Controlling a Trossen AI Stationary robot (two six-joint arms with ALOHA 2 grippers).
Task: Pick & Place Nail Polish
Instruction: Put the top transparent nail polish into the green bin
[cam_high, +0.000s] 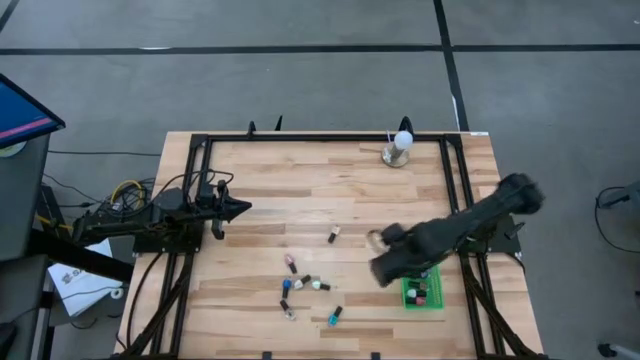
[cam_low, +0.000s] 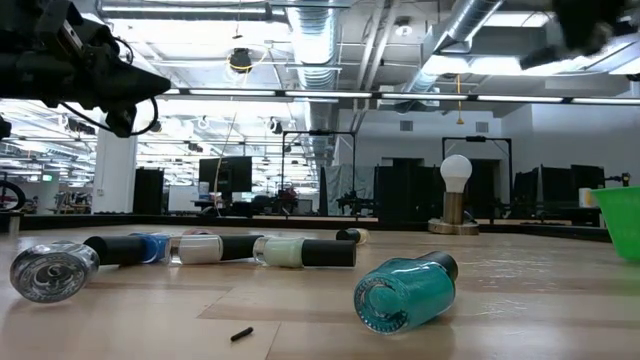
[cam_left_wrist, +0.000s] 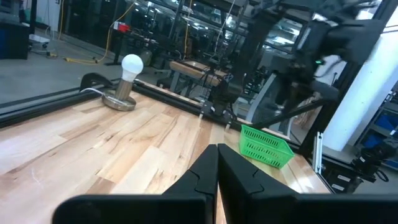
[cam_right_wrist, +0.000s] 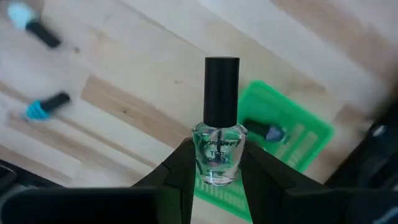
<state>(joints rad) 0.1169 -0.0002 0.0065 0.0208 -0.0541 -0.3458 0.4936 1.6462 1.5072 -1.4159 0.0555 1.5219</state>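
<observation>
The right gripper (cam_right_wrist: 214, 165) pinches a clear bottle (cam_right_wrist: 219, 146) with a black cap upright above the green basket (cam_right_wrist: 305, 140). Other bottles (cam_high: 305, 285) lie scattered mid-table. The left gripper (cam_left_wrist: 217, 163), fingers pressed together, waits at the table's left side.

Bright and even from overhead ceiling lights (cam_low: 300, 95) – soft, faint shadows on the wooden surface (cam_high: 300, 200). Motion blur on the right arm (cam_high: 470, 228) seen from above. Loose bottles (cam_right_wrist: 40, 109) out of focus behind the sharp clear bottle (cam_right_wrist: 219, 146).
</observation>
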